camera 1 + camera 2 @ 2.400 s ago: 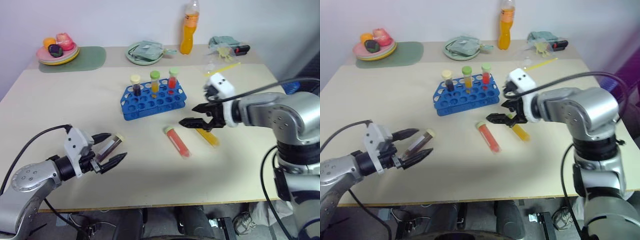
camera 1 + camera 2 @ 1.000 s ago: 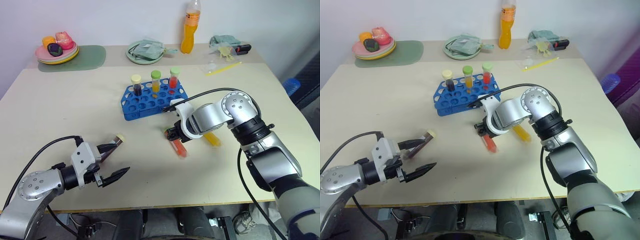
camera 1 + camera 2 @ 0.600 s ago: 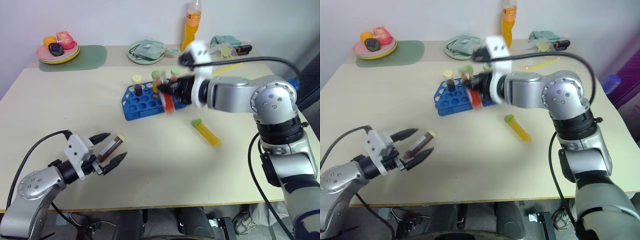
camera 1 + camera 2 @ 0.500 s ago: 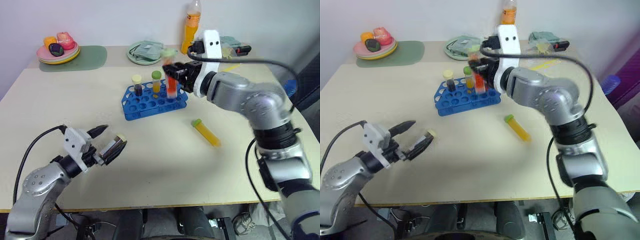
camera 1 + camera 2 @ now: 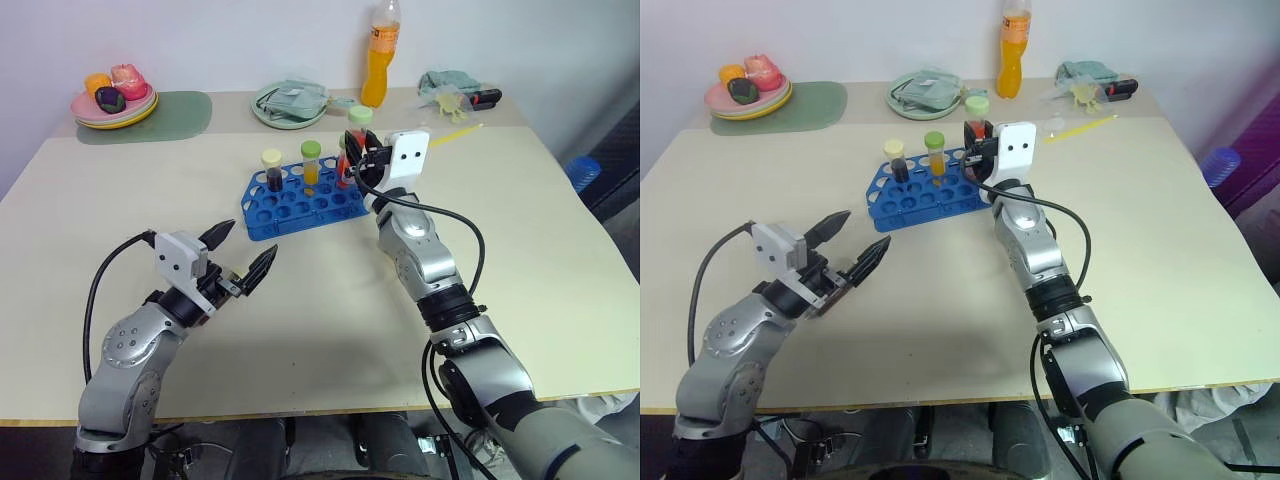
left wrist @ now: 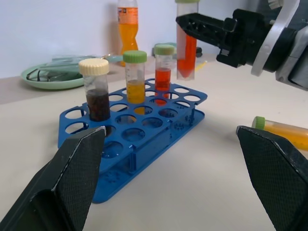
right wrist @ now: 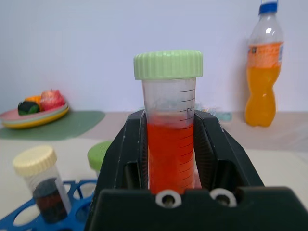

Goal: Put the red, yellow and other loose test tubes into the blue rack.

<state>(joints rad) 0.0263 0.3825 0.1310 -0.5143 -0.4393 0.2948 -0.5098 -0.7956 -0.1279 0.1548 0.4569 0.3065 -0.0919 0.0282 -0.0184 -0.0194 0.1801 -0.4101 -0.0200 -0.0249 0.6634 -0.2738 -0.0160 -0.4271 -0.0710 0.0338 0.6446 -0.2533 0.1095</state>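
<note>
Right wrist view shows the right claw (image 7: 171,192) clamped on the red tube (image 7: 169,144), now upright; a second ago it lay on the surface. It hangs just above the rack (image 5: 305,205) near the surface's far edge, so seating it looks next. The yellow tube (image 6: 284,134) lies on the surface beside the rack. The left claw (image 5: 240,252) is wide, empty, toward the near-left corner.

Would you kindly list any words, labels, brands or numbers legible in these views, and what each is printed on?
No text reads legibly.
Red test tube in the right hand: printed graduation lines and tiny numerals, too small to read.
Orange drink bottle: orange label band, print too blurred to read.
Blue rack and its three standing tubes: no readable markings.
</note>
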